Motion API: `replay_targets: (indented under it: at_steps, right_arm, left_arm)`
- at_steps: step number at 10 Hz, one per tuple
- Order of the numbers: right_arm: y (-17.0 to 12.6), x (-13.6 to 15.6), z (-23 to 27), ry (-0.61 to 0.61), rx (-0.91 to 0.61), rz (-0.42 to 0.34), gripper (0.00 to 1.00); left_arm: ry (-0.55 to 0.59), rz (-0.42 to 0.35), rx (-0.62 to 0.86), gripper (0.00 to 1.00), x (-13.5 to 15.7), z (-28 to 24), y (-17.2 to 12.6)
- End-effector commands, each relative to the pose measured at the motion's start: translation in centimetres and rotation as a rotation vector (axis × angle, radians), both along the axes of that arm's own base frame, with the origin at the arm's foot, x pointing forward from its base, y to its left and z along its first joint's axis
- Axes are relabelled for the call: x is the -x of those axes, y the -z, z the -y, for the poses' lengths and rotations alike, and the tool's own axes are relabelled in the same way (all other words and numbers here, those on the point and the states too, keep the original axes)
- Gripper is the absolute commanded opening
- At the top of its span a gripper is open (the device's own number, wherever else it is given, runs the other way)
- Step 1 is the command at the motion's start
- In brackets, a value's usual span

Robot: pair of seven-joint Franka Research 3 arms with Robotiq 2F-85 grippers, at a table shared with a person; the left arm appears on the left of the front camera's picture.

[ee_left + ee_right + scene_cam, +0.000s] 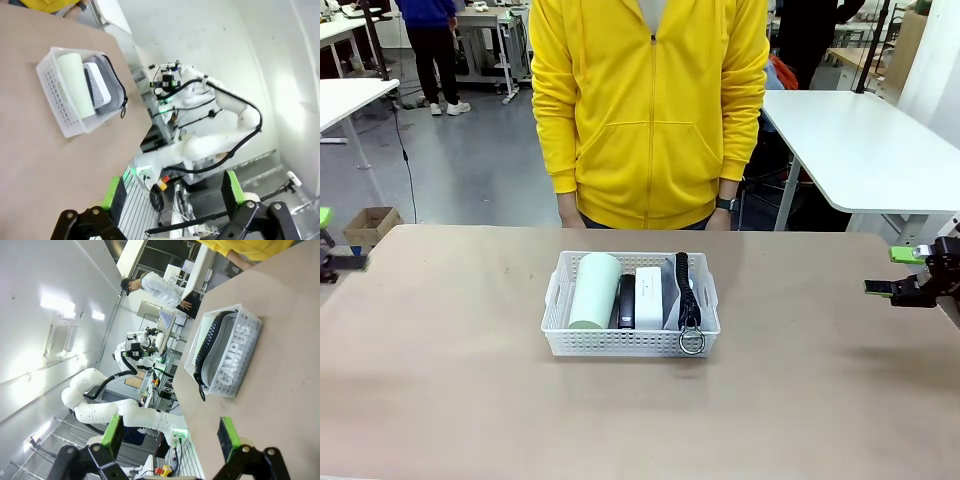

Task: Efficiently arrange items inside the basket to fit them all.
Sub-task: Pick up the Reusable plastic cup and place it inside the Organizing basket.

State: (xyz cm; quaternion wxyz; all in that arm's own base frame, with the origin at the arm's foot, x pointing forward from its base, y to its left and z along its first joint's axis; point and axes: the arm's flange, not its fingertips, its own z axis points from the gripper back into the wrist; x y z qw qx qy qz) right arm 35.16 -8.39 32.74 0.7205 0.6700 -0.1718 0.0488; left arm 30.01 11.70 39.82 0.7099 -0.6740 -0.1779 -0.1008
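The white lattice basket [630, 342] stands at the table's middle and holds all the items side by side. The pale green cup [594, 290] lies on its side at the left, then the black stapler [626, 300], the small white box [648, 296], and the grey CAMPUS pouch [235, 360] on edge at the right, its black strap [684, 290] and metal ring [691, 341] hanging over the front rim. My right gripper [902, 272] hovers open at the table's right edge; my left gripper [325, 240] sits at the far left edge. Both [172, 187] [170, 432] are open, holding nothing.
A person in a yellow hoodie [650, 110] stands at the far side of the table, hands down behind its edge. White tables [860, 140] and a cardboard box [370, 225] stand beyond. Bare tabletop [440, 360] surrounds the basket on all sides.
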Motion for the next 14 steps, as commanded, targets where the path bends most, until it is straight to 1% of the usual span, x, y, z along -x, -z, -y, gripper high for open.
replay_targets:
  at_steps: [1, 2, 3, 14]
  right_arm:
    - [-0.2, 0.2, -0.1, 0.003, -0.002, 0.015, 1.0]
    - [-0.2, 0.2, -0.1, 0.003, -0.002, 0.015, 1.0]
    - [-0.2, 0.2, -0.1, 0.003, -0.002, 0.015, 1.0]
    - [-0.2, 0.2, -0.1, 0.003, -0.002, 0.015, 1.0]
  left_arm:
    - [0.018, 0.018, 0.025, 1.0, 2.7, 1.9, 4.3]
    - [0.047, -0.003, -0.033, 1.0, 2.0, 2.4, 5.2]
    - [-0.015, -0.005, 0.03, 1.0, 0.5, -1.2, 2.4]
    - [-0.015, -0.005, 0.03, 1.0, 0.5, -1.2, 2.4]
